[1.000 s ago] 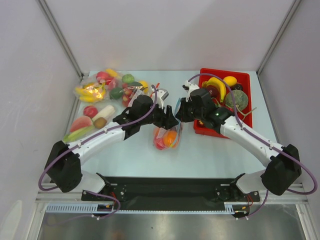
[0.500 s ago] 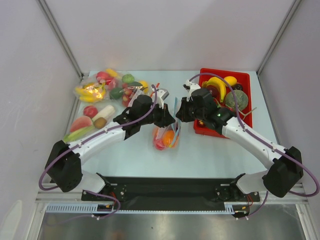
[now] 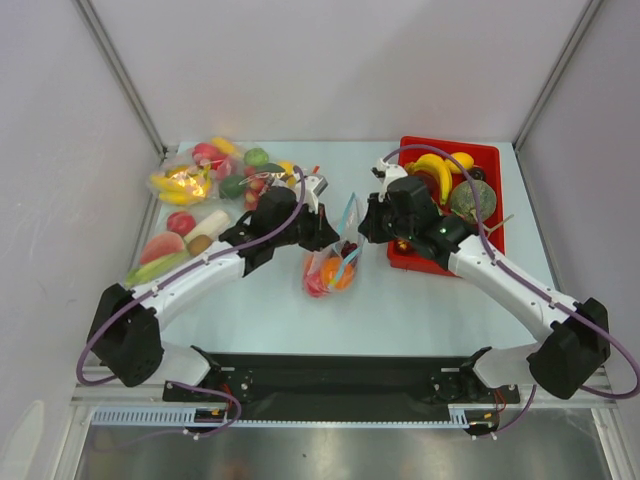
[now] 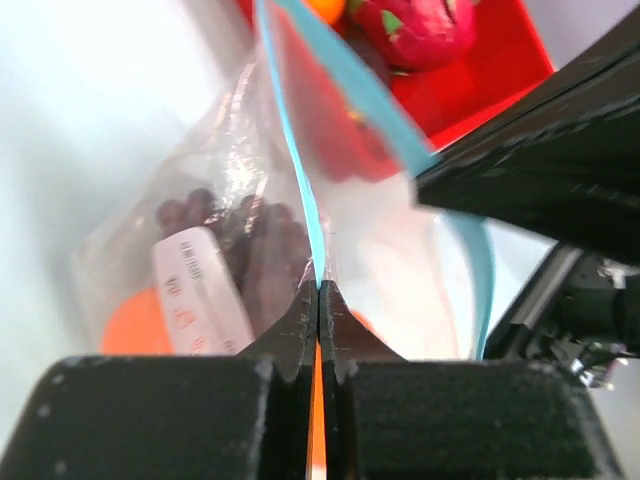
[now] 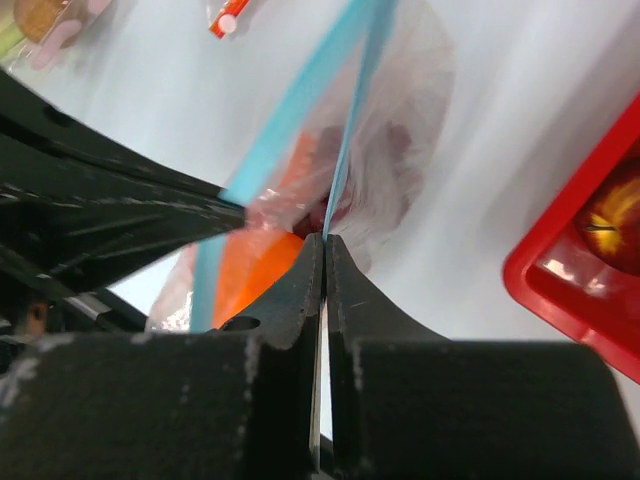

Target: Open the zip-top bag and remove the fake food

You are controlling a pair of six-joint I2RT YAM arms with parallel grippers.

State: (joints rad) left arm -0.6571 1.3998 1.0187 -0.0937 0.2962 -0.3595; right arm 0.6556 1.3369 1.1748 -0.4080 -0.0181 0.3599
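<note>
Worktop: a pale surface is carrying everything, with two arms reaching in from its near edge.
Zip-top bag: it is hanging mouth-up near the middle of the worktop, between the two tools; whether its bottom is touching the surface is unclear.
Fake food: orange, red and dark purple pieces are sitting bunched low inside the bag (none is out yet).
Left tool: its fingers are pressing fully together, pinching one lip of the mouth at the blue-green zip strip.
Right tool: it is clamping the opposite lip the same way, and the two strips are standing apart.
Handling: the film is looking thin, crinkly and slippery, probably light; the stiffer zip strip is likely offering the surest hold, and the fruit seems likely to roll when tipped.
Farther back: a red tray of fruit is sitting at the right, and other bags are lying at the left.
</note>
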